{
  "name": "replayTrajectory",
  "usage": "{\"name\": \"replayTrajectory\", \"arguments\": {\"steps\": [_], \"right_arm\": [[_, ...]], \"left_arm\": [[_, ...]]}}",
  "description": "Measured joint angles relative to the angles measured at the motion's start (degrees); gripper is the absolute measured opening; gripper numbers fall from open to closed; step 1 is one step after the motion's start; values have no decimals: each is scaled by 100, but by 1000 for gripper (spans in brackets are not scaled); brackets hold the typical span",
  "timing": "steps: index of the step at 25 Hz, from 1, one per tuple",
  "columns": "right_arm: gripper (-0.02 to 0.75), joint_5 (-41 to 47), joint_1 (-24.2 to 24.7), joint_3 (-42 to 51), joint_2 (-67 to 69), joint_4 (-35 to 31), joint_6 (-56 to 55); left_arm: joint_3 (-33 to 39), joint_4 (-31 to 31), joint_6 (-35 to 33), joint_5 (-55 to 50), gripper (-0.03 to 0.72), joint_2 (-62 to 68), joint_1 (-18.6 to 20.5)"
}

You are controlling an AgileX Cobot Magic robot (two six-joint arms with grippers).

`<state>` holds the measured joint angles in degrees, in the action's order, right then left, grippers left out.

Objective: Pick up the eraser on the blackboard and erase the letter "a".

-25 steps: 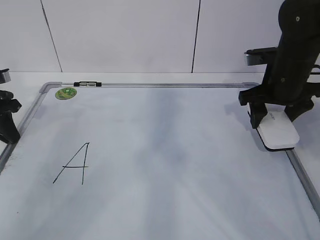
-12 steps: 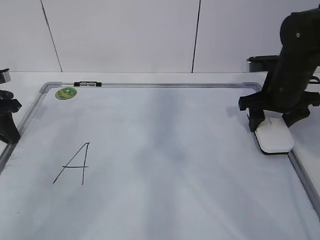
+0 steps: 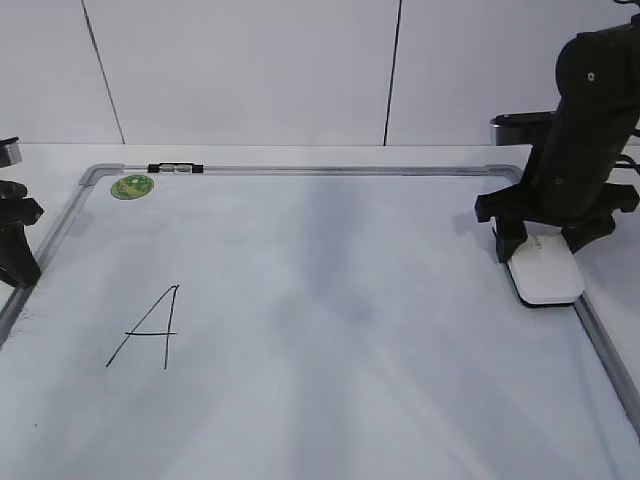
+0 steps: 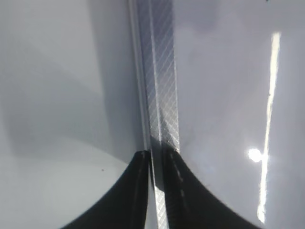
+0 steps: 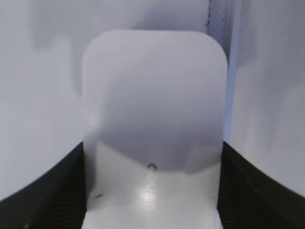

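The eraser (image 3: 548,275), a white oblong block, lies flat at the right edge of the blackboard (image 3: 350,290). My right gripper (image 3: 545,250) stands over it, one finger against each long side, shut on it. In the right wrist view the eraser (image 5: 152,105) fills the gap between the black fingers (image 5: 62,191), grey lettering on top. No small cursive "a" shows; only a large capital "A" (image 3: 148,328) is on the board. My left gripper (image 3: 15,250) rests at the board's left edge, jaws nearly together over the metal frame (image 4: 162,95).
A green round sticker (image 3: 132,186) is at the board's far left corner. A small black-and-white marker (image 3: 174,168) lies on the far frame. The right frame rail (image 5: 231,95) runs just beside the eraser. White wall panels stand behind the table.
My right gripper has come down with the eraser, which was raised and tilted toward the near side and now lies flat by the right frame. The left arm has not moved.
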<state>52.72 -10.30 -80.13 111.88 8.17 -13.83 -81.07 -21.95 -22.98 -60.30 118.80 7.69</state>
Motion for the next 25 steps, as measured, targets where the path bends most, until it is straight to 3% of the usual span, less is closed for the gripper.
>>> {"name": "replayTrajectory", "arguments": {"steps": [19,25], "right_arm": [[605,345,0,0,180,-87,0],[606,709,0,-502,192,-115,14]], "left_arm": [[0,0,0,0,89,0,0],[0,0,0,0,89,0,0]]}}
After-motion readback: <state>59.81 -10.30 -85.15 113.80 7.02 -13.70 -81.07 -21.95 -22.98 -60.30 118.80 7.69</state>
